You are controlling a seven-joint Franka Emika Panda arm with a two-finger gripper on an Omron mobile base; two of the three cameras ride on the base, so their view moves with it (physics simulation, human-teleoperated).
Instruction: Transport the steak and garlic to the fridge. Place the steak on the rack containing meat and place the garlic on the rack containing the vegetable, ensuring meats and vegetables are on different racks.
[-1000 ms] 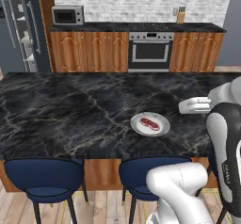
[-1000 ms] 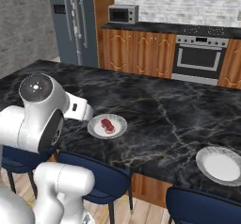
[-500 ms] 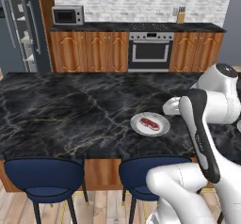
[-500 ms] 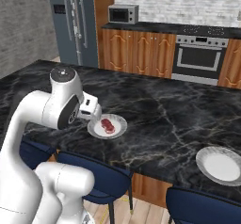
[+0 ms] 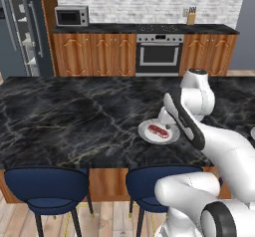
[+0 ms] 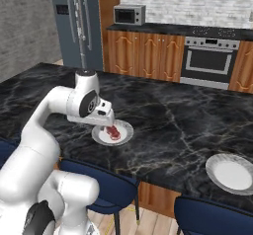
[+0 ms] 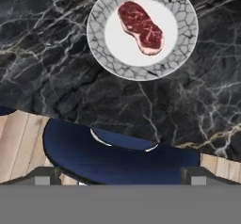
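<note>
Two finger tips of my end effector sit at the bottom of the hand view, spread wide, nothing between them. Released, empty.

In the left base view the hand hangs over the table edge, just right of frame centre, right beside the plate. In the right base view it's left of centre, partly covering the plate's upper-left side.

Steak lies flat on the plate, upper middle of the hand view, a bit left of the plate's centre. Red slab, pale fat along the lower right edge. Plate rests on the black marble table. A blue stool seat fills the lower part of the hand view, below the table edge.

Handling guess: light, soft, floppy, probably slick. Thin, so not much side wall to pinch. I'd straddle the narrow middle across its short width, go down near plate level, close gently. Risk: fingers clip the plate rim or the plate slides.

Fridge is upper left in the right base view, well apart from the plate. Can't make out the garlic.
</note>
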